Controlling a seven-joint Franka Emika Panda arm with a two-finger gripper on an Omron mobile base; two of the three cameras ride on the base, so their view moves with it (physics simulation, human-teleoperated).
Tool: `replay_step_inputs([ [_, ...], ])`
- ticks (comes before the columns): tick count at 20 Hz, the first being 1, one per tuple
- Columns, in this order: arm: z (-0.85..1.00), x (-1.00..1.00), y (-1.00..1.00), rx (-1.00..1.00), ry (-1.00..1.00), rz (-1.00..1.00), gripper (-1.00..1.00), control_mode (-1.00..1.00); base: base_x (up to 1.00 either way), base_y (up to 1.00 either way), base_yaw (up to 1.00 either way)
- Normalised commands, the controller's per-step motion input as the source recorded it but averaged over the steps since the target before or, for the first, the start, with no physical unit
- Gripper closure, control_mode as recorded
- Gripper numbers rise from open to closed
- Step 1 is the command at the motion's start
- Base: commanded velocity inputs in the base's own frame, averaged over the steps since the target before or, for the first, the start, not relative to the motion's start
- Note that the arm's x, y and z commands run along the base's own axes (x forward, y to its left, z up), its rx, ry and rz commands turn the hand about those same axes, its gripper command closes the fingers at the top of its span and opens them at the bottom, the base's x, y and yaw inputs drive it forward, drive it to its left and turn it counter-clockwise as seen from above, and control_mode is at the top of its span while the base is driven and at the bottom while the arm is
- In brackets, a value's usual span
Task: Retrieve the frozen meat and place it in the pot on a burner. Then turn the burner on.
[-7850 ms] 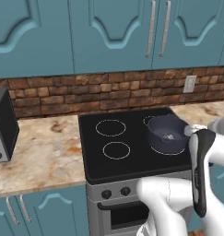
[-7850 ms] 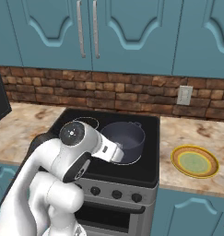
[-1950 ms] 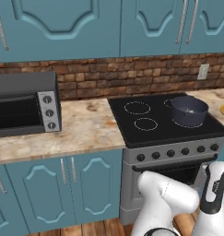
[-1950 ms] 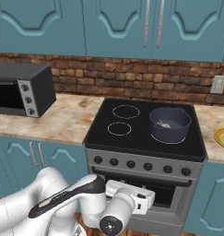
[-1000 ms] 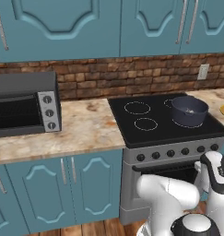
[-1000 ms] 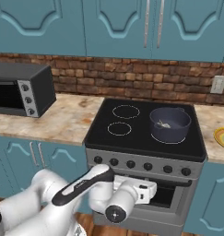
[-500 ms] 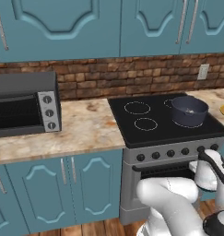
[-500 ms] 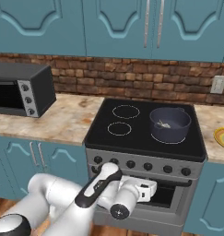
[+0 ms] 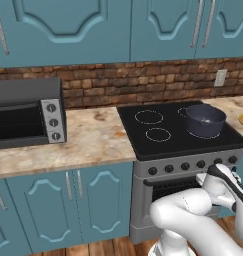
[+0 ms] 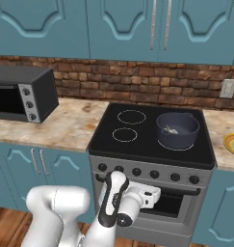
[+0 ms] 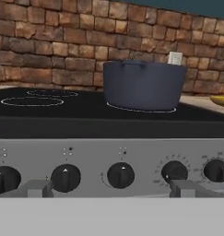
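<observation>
The dark blue-grey pot [image 10: 177, 130] [image 9: 205, 120] [image 11: 143, 84] stands on the stove's front right burner. A small pale lump [image 10: 171, 129] lies inside it, apparently the frozen meat. My gripper [image 11: 111, 189] is open and empty, held low in front of the stove's front panel and facing its row of black knobs [image 11: 120, 175]. Its two grey fingertips [image 11: 37, 188] stand wide apart below the knobs. In the right base view the hand [image 10: 146, 194] hangs before the oven door, under the knob row [image 10: 136, 171].
The black cooktop [image 10: 137, 137] has two white burner rings on its left half. A dark toaster oven [image 9: 25, 112] sits on the counter to the left. A yellow plate [image 10: 232, 143] lies on the counter right of the stove. Blue cabinets hang above.
The arm has come down from the pot, bringing the hand to the height of the stove's front panel. The pot has not moved, but the base views have.
</observation>
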Motion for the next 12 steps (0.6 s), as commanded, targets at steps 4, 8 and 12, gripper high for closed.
replay_step_inputs([
  [4, -0.09, 0.12, -0.02, 0.01, -0.06, 0.06, -1.00, -1.00, 0.00, 0.00, 0.00],
  [8, -0.18, 0.01, -0.23, 0.00, 0.00, 0.00, -1.00, -1.00, 0.00, 0.00, 0.00],
  [12, -0.08, 0.01, -0.42, 0.01, 0.00, 0.03, -1.00, -1.00, 0.00, 0.00, 0.00],
])
